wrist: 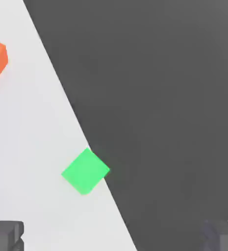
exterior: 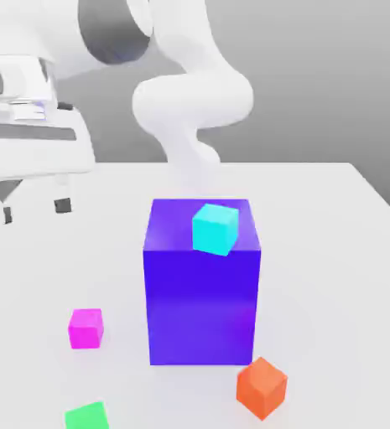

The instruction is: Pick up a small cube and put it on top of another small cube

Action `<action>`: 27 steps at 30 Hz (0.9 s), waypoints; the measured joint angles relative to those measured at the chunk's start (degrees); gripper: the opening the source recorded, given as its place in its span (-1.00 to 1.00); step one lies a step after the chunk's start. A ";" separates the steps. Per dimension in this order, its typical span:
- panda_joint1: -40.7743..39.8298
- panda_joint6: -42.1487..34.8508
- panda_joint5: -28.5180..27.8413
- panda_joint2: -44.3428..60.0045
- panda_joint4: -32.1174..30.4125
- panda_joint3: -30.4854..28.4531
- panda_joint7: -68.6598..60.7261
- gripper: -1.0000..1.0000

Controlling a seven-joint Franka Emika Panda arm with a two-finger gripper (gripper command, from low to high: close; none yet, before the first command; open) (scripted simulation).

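I'm looking at the counter [exterior: 332,251] from the exterior view. The big blue-purple block [exterior: 202,289] stands in the middle, with a cyan cube [exterior: 215,229] sitting tilted on its top face. The small magenta cube [exterior: 85,328] rests on the counter at about eight o'clock from the block, well apart from it and untouched. An orange cube [exterior: 262,387] sits at five o'clock, just beside the block's lower corner, and a green cube [exterior: 87,416] lies at the frame's lower edge, at six o'clock from the magenta one. My gripper [exterior: 32,207] hangs high at the exterior view's left, far from the magenta cube. Its jaws are spread as wide as they go, with nothing between them.
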 joint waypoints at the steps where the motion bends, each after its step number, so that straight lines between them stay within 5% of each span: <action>1: 0.80 0.37 -0.14 0.59 -0.38 -1.39 -2.61 0.00; 16: 15.99 6.20 -6.52 7.53 -6.05 -24.33 -39.83 0.00; 27: 28.38 9.51 -19.46 9.16 -9.77 -41.00 -63.36 0.00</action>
